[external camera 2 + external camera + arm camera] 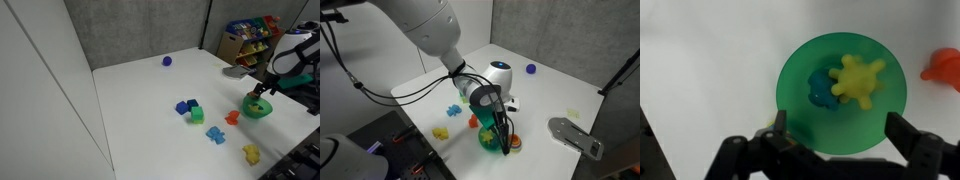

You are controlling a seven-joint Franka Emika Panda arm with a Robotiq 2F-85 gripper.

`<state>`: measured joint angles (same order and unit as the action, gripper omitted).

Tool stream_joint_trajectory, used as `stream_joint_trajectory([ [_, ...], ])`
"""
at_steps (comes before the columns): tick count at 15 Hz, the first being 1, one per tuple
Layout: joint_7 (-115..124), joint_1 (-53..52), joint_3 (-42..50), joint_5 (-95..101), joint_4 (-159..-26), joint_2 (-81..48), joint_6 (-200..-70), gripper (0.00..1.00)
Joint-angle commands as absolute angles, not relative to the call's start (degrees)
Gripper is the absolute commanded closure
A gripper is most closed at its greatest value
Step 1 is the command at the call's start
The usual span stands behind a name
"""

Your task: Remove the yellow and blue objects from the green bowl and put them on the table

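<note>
As the arm bends down, its gripper hangs wide open, empty, over the round green bowl near the table edge; inside lie a knobbly yellow object and blue object.

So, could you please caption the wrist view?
Open gripper above a green plastic bowl holding a yellow knobbly toy and a blue toy.

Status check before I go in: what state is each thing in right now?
gripper: open, over the bowl, holding nothing
green bowl: upright on the table, two toys inside
yellow object: in the bowl, not grasped
blue object: in the bowl, partly under the yellow one
orange toy: on the table, outside the bowl
blue ball: on the table, well away from the bowl
</note>
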<state>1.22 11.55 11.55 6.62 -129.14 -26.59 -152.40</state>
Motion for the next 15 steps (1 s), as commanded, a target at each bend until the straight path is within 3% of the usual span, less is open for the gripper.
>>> stream_joint_trajectory([
  [1, -3.6, 15.0, 8.6, 1.8, -128.1, -29.2, -155.4, 0.00],
  [15, -12.9, 25.4, -1.0, -8.7, -127.5, -35.6, -161.0, 0.00],
])
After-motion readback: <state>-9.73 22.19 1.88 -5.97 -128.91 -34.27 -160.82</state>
